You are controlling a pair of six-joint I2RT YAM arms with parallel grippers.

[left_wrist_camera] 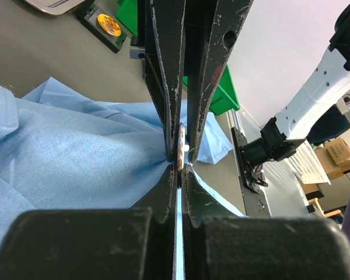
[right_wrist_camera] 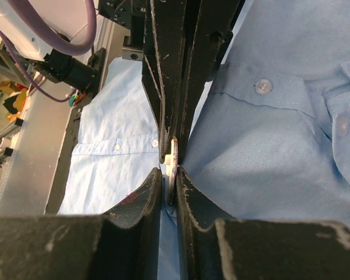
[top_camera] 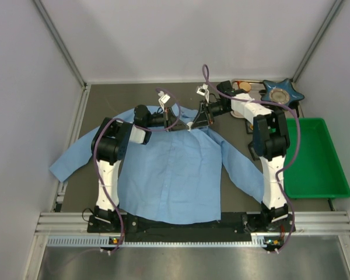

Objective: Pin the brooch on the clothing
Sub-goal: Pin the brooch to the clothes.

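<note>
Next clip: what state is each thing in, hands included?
light blue long-sleeved button-up shirt: spread flat, front up, fabric pinched near the collar.
left hand: shut on a thin round brooch disc plus shirt fabric.
right hand: shut on the same thin disc, edge-on.
green plastic tray: upright, nothing visible inside.
blue star-shaped dish: upright, something brownish inside.

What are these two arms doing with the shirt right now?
Both arms reach to the collar of the light blue shirt, spread on the table. The left gripper is shut on a pucker of fabric together with a thin disc, apparently the brooch. The right gripper clamps the same thin round piece edge-on beside the cloth.
</note>
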